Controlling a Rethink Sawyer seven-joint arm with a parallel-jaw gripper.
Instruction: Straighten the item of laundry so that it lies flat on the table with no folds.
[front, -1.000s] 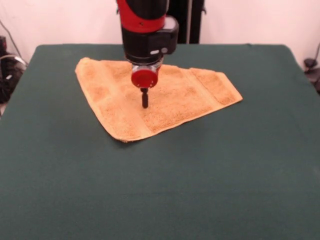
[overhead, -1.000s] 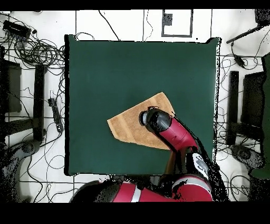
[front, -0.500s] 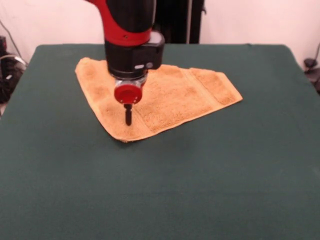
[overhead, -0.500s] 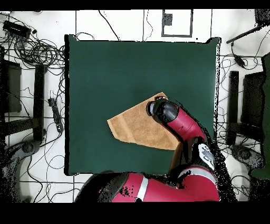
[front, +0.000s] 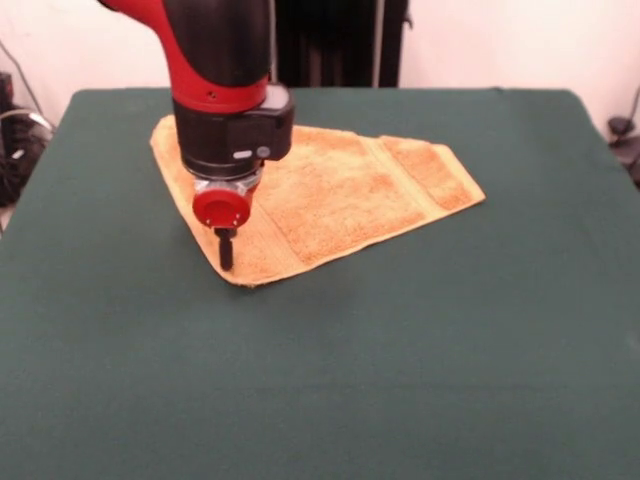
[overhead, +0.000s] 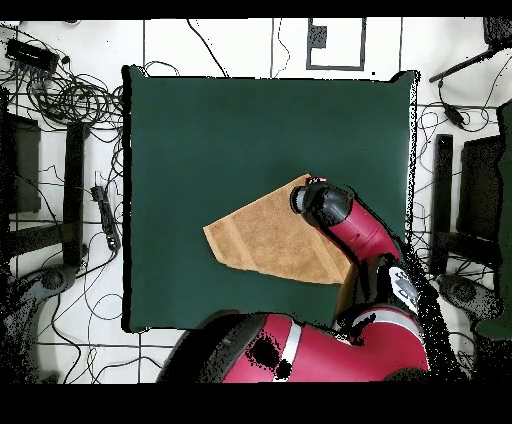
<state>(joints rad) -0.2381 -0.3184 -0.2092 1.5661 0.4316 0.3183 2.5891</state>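
Observation:
The item of laundry (front: 340, 195), a golden-orange terry towel, lies folded over itself in a rough wedge on the far half of the green table (front: 400, 380). Border bands run across its right end. My gripper (front: 226, 256) hangs from the red and black arm, shut into one narrow black stem, with its tip at the towel's near left corner. I cannot tell whether it touches the cloth. From overhead, the towel (overhead: 262, 236) spreads left of the arm's wrist (overhead: 322, 203), which hides the gripper. The table (overhead: 200, 130) reaches beyond the towel on every side.
Cables (overhead: 70, 95) and dark stands (overhead: 445, 190) lie on the floor around the table in the overhead view. A black post (front: 345, 40) rises behind the table's far edge in the front view.
The arm has swung across the towel from its middle to its near left corner in the front view. The towel has kept its shape and place. The gripper has stayed shut.

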